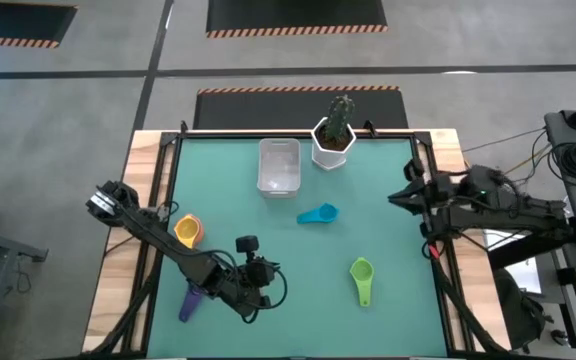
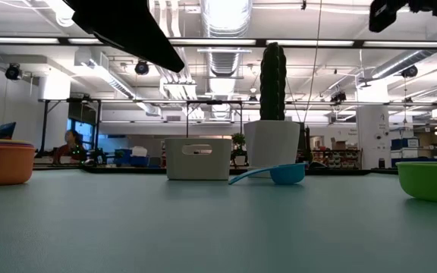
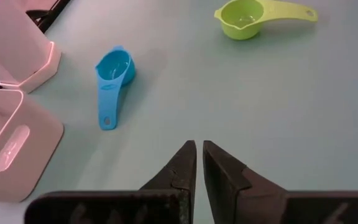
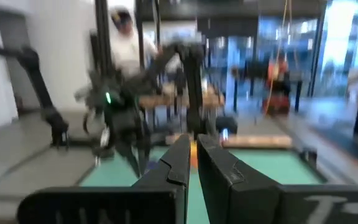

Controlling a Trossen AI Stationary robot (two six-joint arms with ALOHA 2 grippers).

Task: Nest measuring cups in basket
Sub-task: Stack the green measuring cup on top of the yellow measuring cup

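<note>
Several measuring cups lie on the teal mat with their bowls up: an orange one (image 1: 188,230) and a purple one (image 1: 190,300) at the left, a blue one (image 1: 318,213) in the middle, and a green one (image 1: 361,275) near the right. The clear basket (image 1: 278,165) stands at the far side and looks empty from above. My left gripper (image 1: 268,282) hangs shut above the near middle of the mat, short of the blue cup (image 3: 114,71) and the green cup (image 3: 247,17). My right gripper (image 1: 396,199) is shut, raised at the right edge and pointing level across the table.
A white pot with a cactus (image 1: 333,142) stands right of the basket at the far edge. The basket (image 2: 198,158) and the pot (image 2: 273,142) are close together. Bare mat lies between the blue and green cups. A person shows in the room beyond the table (image 4: 124,37).
</note>
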